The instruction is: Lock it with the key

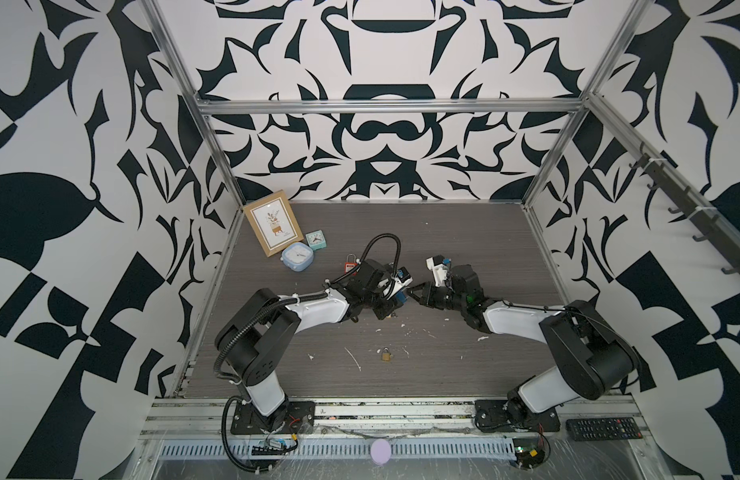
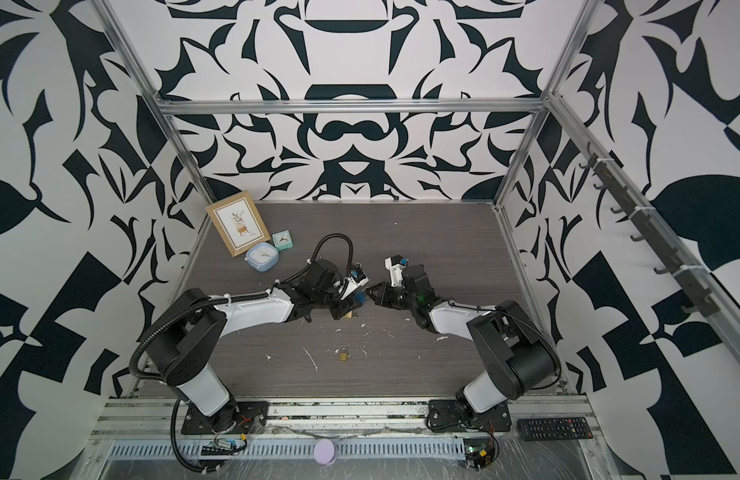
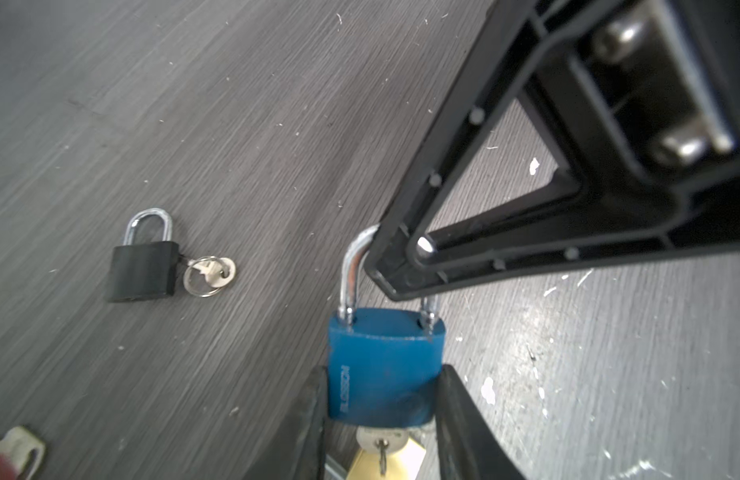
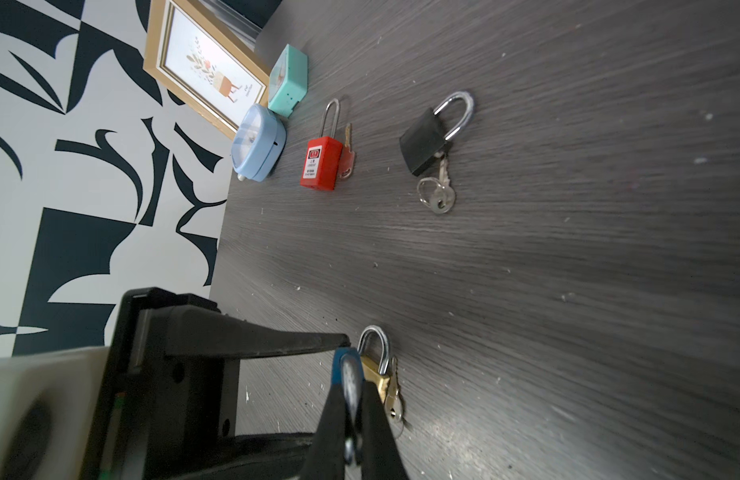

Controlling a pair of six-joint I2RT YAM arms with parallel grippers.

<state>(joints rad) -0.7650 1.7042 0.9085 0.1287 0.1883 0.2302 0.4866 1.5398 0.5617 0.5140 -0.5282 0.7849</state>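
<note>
Clamping blue padlock, chrome U-shackle, woodgrain tbl

Frame, clocks crowd rear-L; table R side open

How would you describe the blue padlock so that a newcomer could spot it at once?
Look at the middle of the dark table. There the left gripper clamps the blue padlock by its body, and the right gripper pinches its shackle. It is the only blue one and the only one held; the brass padlock by it lies flat.
</note>
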